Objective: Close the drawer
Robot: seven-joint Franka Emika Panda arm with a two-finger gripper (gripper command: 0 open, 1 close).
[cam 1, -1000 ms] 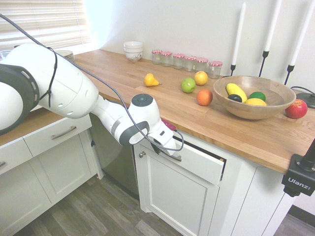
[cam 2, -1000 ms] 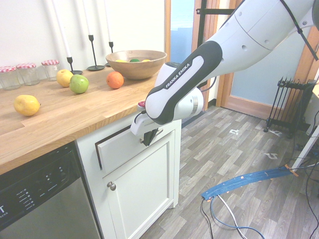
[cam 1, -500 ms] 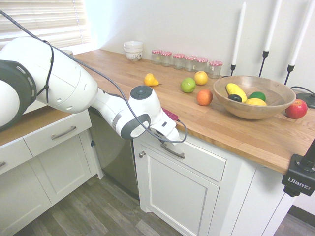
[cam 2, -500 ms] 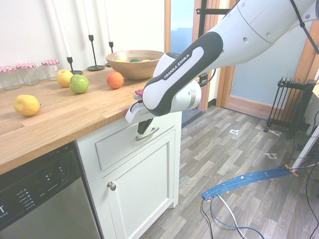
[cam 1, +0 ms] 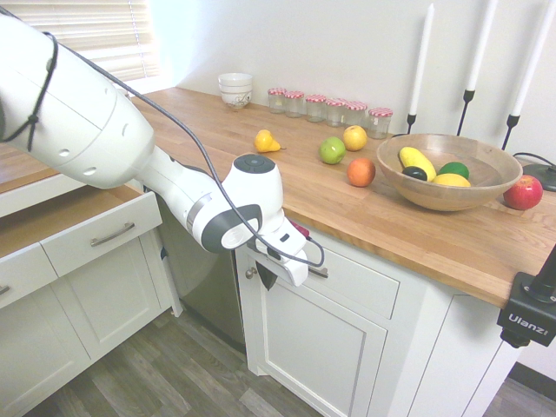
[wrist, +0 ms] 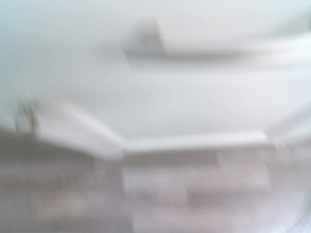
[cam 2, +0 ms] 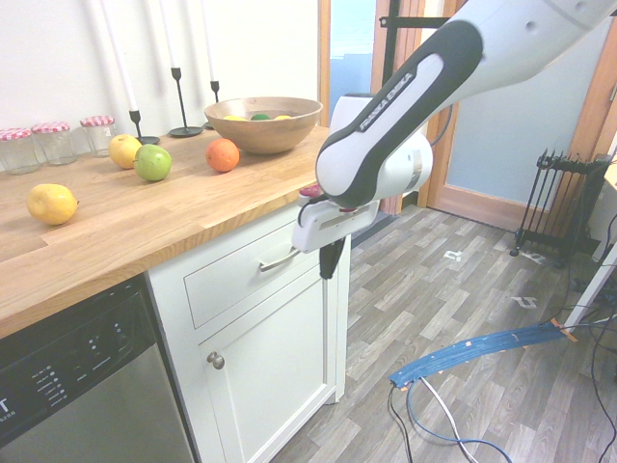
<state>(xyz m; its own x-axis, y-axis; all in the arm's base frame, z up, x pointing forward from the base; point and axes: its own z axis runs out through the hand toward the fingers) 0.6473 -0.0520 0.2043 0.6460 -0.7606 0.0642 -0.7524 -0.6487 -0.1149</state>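
Observation:
The drawer under the wooden counter sits flush with the cabinet face, and no gap shows around its white front. Its curved silver handle is free. My gripper hangs just in front of the drawer's left end with its dark fingers pointing down and shut on nothing. In the second exterior view the gripper stands off the handle, out past the cabinet corner, with air between it and the front. The wrist view is a blur of white cabinet front above wood-look floor.
Below the drawer is a cabinet door with a round knob, and a dishwasher stands beside it. On the counter are a fruit bowl, loose fruit, jars and candlesticks. A narrower drawer is at the left.
The drawer went from partly open to fully shut. My gripper then drew back from its front, away from the handle and slightly up.

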